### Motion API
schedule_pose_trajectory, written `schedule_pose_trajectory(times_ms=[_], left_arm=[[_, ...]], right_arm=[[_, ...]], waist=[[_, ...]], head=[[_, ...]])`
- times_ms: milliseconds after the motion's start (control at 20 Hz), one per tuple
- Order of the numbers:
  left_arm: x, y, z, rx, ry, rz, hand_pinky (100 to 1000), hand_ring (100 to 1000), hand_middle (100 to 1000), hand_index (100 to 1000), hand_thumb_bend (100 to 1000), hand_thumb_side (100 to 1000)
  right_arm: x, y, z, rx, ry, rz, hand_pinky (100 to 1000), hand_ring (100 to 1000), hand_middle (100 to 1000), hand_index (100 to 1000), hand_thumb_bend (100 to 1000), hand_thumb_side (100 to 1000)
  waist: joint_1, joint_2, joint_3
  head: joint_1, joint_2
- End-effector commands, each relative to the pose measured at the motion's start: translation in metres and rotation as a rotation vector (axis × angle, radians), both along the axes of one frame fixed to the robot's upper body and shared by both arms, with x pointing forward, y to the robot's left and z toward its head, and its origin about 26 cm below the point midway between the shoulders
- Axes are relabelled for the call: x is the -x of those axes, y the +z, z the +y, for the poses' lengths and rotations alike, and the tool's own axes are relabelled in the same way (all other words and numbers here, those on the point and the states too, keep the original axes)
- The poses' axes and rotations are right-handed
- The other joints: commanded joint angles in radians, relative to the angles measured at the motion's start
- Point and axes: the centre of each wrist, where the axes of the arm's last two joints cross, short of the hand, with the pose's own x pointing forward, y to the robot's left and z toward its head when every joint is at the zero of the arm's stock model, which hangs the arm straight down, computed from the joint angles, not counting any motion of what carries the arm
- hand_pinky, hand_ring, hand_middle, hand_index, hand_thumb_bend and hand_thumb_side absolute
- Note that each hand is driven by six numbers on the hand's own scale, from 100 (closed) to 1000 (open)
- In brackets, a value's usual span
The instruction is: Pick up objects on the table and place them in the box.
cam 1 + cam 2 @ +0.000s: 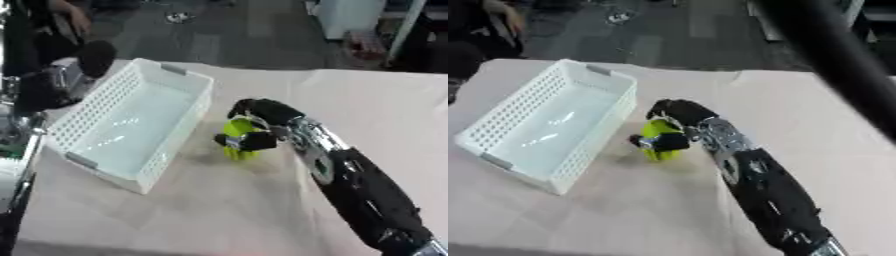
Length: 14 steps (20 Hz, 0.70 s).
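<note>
The right hand (259,116) had its fingers (255,141) curled round the green object (236,128); lifting straight up should clear the near wall of the box (179,127).

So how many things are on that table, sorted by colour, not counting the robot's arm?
White: 1, the perforated white plastic basket, nothing visible inside.
Lime green: 1, the small lime-green plastic object, with the black right hand curled round it, just right of the basket.
Total: 2 things on the pale table.
</note>
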Motion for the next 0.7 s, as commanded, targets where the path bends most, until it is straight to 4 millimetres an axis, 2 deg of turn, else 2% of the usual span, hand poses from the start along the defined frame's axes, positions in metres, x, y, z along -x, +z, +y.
schedule_pose_trajectory(times_ms=[50,300,400,600,700], left_arm=[[0.0016,0.0082,-0.0026,0.002,-0.018,-0.030,627,562,747,716,586,704],[0.0014,0.0093,-0.0037,0.003,-0.023,-0.034,627,562,747,716,587,703],[0.0011,0.0104,-0.0050,0.004,-0.028,-0.037,627,561,746,716,583,705],[0.0005,0.0132,-0.0082,0.009,-0.042,-0.046,626,561,746,716,587,702],[0.0002,0.0147,-0.0102,0.012,-0.050,-0.049,625,560,746,717,588,700]], right_arm=[[-0.0017,0.0019,-0.0012,-0.003,-0.001,0.010,731,818,865,879,530,970],[-0.0026,-0.0065,-0.0017,0.023,-0.008,0.071,721,822,876,885,522,931],[-0.0035,-0.0078,-0.0018,0.041,-0.012,0.085,711,829,881,887,499,883],[-0.0062,-0.0068,-0.0020,0.073,-0.016,0.095,716,833,885,887,499,874],[-0.0076,-0.0061,-0.0027,0.084,-0.022,0.097,663,847,898,881,501,819]], waist=[[0.003,-0.007,0.002],[0.002,-0.003,0.004],[0.002,0.001,0.008],[0.001,0.010,0.018],[0.001,0.015,0.025]], head=[[-0.008,-0.020],[-0.008,-0.022],[-0.011,-0.027],[-0.020,-0.035],[-0.027,-0.041]])
